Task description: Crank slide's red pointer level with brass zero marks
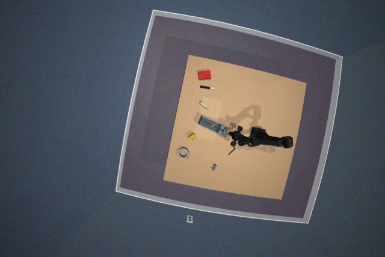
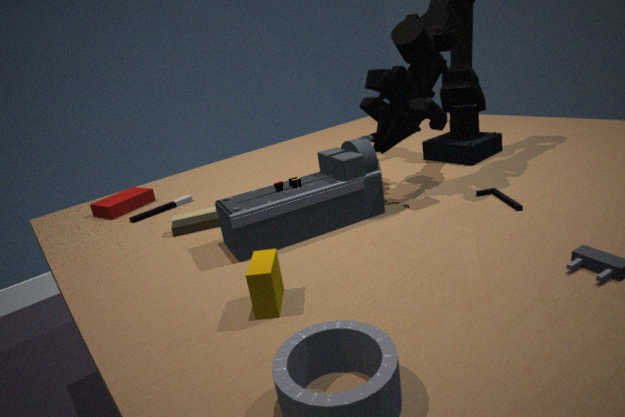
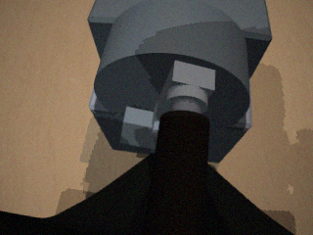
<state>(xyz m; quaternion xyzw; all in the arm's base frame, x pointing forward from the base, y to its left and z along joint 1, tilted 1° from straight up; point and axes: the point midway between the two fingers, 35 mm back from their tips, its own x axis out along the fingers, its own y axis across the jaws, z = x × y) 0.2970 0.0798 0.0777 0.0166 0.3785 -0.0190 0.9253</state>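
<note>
A grey machine [image 2: 303,210] [image 1: 213,125] [image 3: 176,46] lies on the table with a round crank disc [image 2: 360,149] at its near end. My gripper [image 3: 175,164] [image 2: 376,142] [image 1: 230,134] is shut on the crank handle [image 3: 190,97], a pale stub sticking out of the disc just below its middle. On top of the machine's slide the red pointer [image 2: 277,185] [image 1: 210,123] sits a little to the left of the brass zero marks [image 2: 295,182], apart from them. The fingers themselves are hidden under the dark wrist.
A yellow block [image 2: 265,283] stands in front of the machine, a grey ring [image 2: 335,366] nearer the camera. A tan bar [image 2: 194,221], black pen [image 2: 161,208] and red block [image 2: 122,201] lie to the left. A black L-key [image 2: 499,197] and grey pronged piece [image 2: 596,261] lie right.
</note>
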